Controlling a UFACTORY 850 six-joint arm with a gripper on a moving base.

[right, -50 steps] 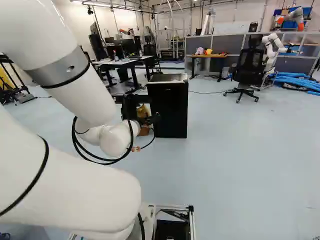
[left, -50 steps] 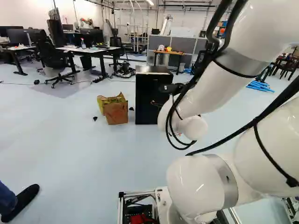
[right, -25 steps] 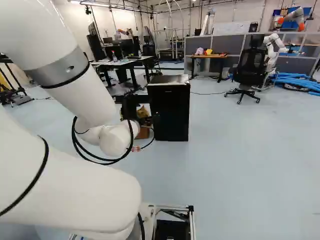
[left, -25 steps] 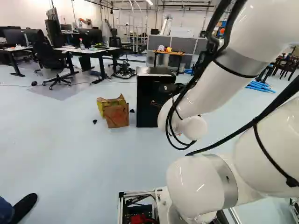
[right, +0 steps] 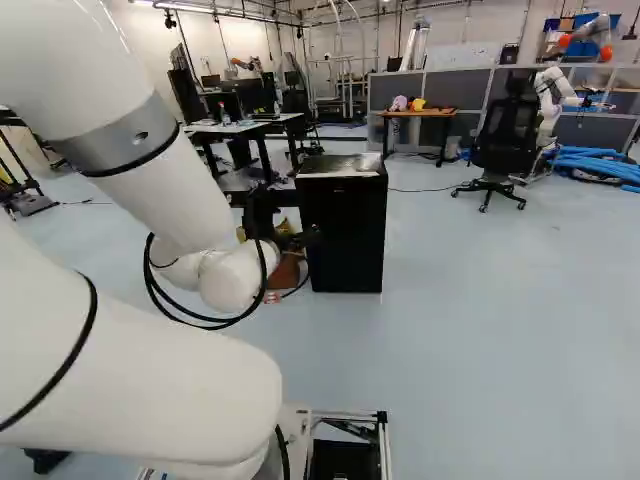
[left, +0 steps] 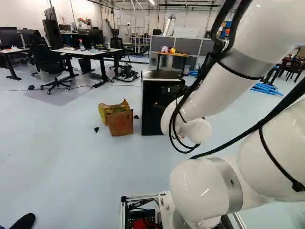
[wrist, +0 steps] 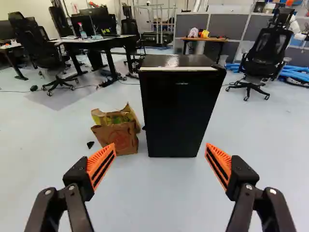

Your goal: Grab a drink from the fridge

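"Where's the fridge (wrist: 178, 113)?"
"Twelve o'clock from the gripper (right: 262, 212), on the floor (wrist: 149, 203), door closed."
"And the fingers (wrist: 102, 164)?"
"Spread wide apart."
"The bag (wrist: 116, 137)?"
"Eleven o'clock, just beside the fridge."

The fridge (wrist: 176, 116) hides its interior from me; beside it, my arm (right: 150, 190) partly covers the paper bag (wrist: 118, 140) in the right base view.

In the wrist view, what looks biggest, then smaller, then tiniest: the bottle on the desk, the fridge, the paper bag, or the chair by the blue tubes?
Largest to smallest:
Black fridge
Chair
Paper bag
Bottle
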